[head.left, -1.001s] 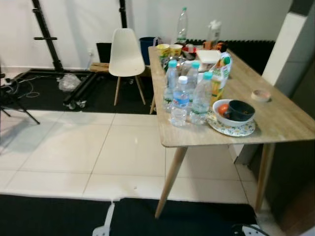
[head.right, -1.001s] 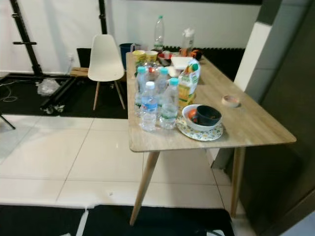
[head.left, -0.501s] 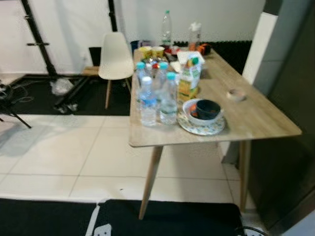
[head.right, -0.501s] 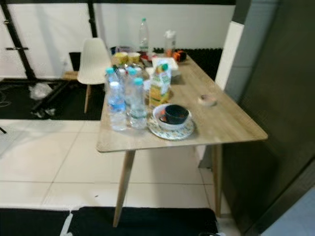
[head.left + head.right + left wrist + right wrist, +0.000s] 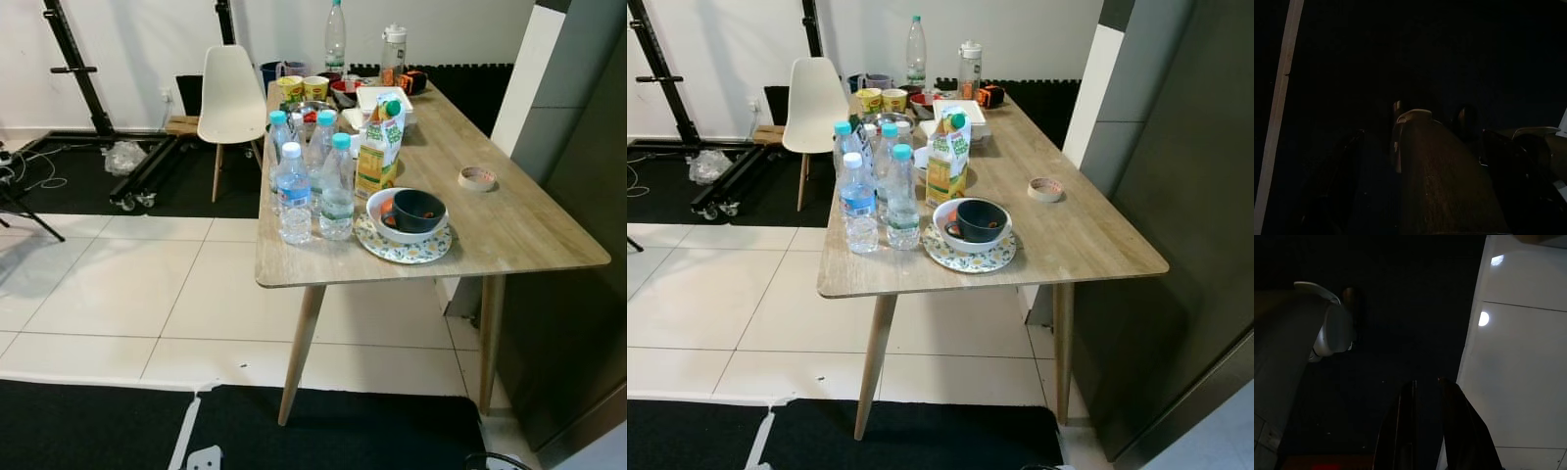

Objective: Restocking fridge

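Wooden table is carrying the stock: four water bottles, a juice carton beside them, and a bowl resting on a patterned plate. The right gripper is hanging idle, fingers nearly together; the left gripper's fingers I cannot tell. Stepping closer before reaching seems wise.

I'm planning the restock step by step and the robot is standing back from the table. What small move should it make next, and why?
Probably step forward toward the near end of the light wooden table. The clear plastic water bottles with turquoise caps and the green-and-yellow juice carton stand there untouched, black mat and white tile lie between them and the robot, and the right hand hangs low over the floor.
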Tool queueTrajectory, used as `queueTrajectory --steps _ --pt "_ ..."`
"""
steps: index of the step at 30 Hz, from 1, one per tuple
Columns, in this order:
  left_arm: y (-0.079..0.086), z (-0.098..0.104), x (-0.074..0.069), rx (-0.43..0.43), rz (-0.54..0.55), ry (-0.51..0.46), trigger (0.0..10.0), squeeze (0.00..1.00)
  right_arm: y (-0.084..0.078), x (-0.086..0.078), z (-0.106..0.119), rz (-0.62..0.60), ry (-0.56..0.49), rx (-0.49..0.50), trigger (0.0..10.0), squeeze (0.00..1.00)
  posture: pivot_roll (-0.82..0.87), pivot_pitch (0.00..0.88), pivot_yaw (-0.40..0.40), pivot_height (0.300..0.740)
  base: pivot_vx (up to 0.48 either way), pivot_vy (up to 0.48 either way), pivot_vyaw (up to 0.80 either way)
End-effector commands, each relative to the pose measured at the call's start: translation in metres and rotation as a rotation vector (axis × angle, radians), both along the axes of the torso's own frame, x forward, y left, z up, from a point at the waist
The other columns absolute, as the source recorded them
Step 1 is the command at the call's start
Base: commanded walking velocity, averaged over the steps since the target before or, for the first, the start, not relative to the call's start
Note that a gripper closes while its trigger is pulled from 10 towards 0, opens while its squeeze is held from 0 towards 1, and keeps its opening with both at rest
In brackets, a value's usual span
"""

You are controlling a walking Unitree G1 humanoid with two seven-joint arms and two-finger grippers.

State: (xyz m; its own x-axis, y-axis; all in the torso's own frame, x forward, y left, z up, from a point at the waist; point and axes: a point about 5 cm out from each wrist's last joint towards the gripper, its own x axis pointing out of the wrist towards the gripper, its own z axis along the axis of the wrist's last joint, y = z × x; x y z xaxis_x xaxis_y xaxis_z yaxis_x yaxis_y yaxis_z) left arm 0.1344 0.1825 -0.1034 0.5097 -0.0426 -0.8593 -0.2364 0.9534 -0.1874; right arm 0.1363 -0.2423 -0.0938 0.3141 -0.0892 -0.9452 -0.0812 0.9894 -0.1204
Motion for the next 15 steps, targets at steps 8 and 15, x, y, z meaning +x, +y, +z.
queueTrajectory --steps 8,15 --pt "0.0024 -0.0003 -0.0018 0.005 -0.011 0.007 10.0 0.0 0.0026 0.0028 0.0003 0.008 -0.006 0.004 10.0 0.0 -0.12 0.0 0.0 0.74 0.03 0.0 0.0" --pt "0.0013 -0.0004 -0.0016 0.005 -0.02 0.006 10.0 0.0 0.0024 0.0027 0.0003 0.009 -0.006 0.004 10.0 0.0 -0.12 0.0 0.0 0.74 0.243 0.0 0.0"
